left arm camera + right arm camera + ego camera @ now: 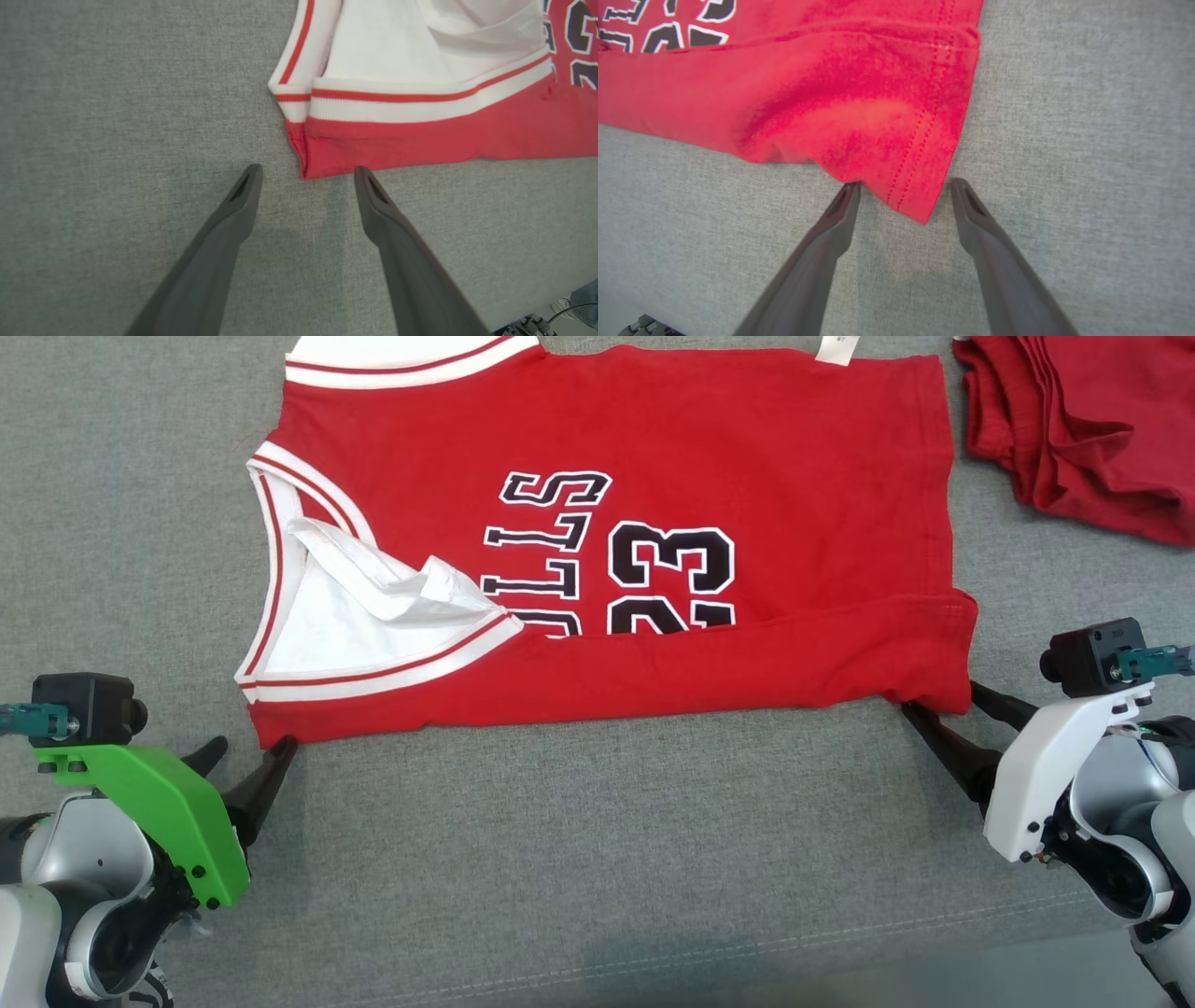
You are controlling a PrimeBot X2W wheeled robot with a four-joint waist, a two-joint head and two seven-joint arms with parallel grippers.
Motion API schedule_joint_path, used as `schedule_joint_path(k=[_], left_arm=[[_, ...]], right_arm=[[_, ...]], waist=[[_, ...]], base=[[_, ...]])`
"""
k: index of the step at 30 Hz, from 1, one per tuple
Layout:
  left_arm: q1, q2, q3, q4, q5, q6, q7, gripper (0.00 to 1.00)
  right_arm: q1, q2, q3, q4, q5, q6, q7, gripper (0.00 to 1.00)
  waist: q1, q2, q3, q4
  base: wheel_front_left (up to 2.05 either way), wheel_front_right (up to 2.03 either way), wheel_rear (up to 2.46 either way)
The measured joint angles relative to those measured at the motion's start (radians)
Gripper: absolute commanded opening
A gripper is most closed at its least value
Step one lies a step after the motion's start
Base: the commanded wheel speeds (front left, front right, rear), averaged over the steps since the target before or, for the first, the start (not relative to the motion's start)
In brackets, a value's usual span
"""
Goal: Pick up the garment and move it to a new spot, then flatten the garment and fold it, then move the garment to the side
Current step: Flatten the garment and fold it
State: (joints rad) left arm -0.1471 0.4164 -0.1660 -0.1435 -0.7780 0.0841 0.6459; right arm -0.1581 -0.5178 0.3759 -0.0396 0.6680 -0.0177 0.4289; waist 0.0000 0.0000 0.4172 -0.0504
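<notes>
The garment is a red jersey with white trim and black "23" lettering. It lies flat on the grey cloth surface, with its near edge folded over the print. My left gripper is open, with its fingers just short of the garment's near-left corner. The left wrist view shows that gripper with its tips on either side of that corner, not closed on it. My right gripper is open at the near-right corner. In the right wrist view the hemmed corner pokes between the fingers of that gripper.
A rumpled pile of dark red cloth lies at the far right. The grey padded surface runs towards me to a stitched seam near its front edge.
</notes>
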Motion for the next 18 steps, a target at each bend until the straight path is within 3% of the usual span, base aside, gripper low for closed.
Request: schedule_joint_path(k=[10, 11, 12, 13, 14, 15, 16, 18], left_arm=[[-0.023, -0.003, -0.001, 0.028, 0.000, 0.000, 0.008, 1.00], [-0.026, -0.004, -0.002, 0.030, 0.000, 0.000, 0.008, 1.00], [-0.030, -0.008, -0.002, 0.035, -0.001, 0.000, 0.009, 1.00], [-0.035, -0.012, -0.002, 0.040, -0.001, 0.000, 0.009, 1.00], [-0.038, -0.013, -0.002, 0.040, -0.002, 0.000, 0.011, 1.00], [-0.042, -0.015, -0.003, 0.043, -0.002, 0.000, 0.013, 0.91], [-0.044, -0.019, -0.002, 0.047, -0.007, 0.000, 0.013, 0.50], [-0.051, -0.030, -0.002, 0.053, -0.020, 0.000, 0.013, 0.00]], right_arm=[[-0.020, 0.003, 0.008, -0.004, -0.001, 0.002, 0.003, 1.00], [-0.021, 0.003, 0.008, -0.005, -0.001, 0.002, 0.003, 0.72], [-0.023, 0.003, 0.008, -0.004, -0.001, 0.003, 0.003, 0.72], [-0.025, 0.004, 0.008, -0.004, -0.001, 0.003, 0.003, 0.47], [-0.026, 0.004, 0.008, -0.005, -0.001, 0.003, 0.003, 0.33], [-0.028, 0.005, 0.009, -0.005, -0.001, 0.003, 0.003, 0.22], [-0.030, 0.005, 0.009, -0.005, -0.001, 0.009, 0.003, 0.02], [-0.035, 0.008, 0.010, -0.004, 0.001, 0.009, 0.004, 0.00]], waist=[[0.0000, 0.0000, 0.009, -0.006], [0.0000, 0.0000, 0.012, -0.007], [0.0000, 0.0000, 0.016, -0.007], [0.0000, 0.0000, 0.018, -0.007], [0.0000, 0.0000, 0.021, -0.008], [0.0000, 0.0000, 0.023, -0.008], [0.0000, 0.0000, 0.025, -0.008], [0.0000, 0.0000, 0.027, -0.008]], base=[[0.00, 0.00, 0.00], [0.00, 0.00, 0.00], [0.00, 0.00, 0.00], [0.00, 0.00, 0.00], [0.00, 0.00, 0.00], [0.00, 0.00, 0.00], [0.00, 0.00, 0.00], [0.00, 0.00, 0.00]])
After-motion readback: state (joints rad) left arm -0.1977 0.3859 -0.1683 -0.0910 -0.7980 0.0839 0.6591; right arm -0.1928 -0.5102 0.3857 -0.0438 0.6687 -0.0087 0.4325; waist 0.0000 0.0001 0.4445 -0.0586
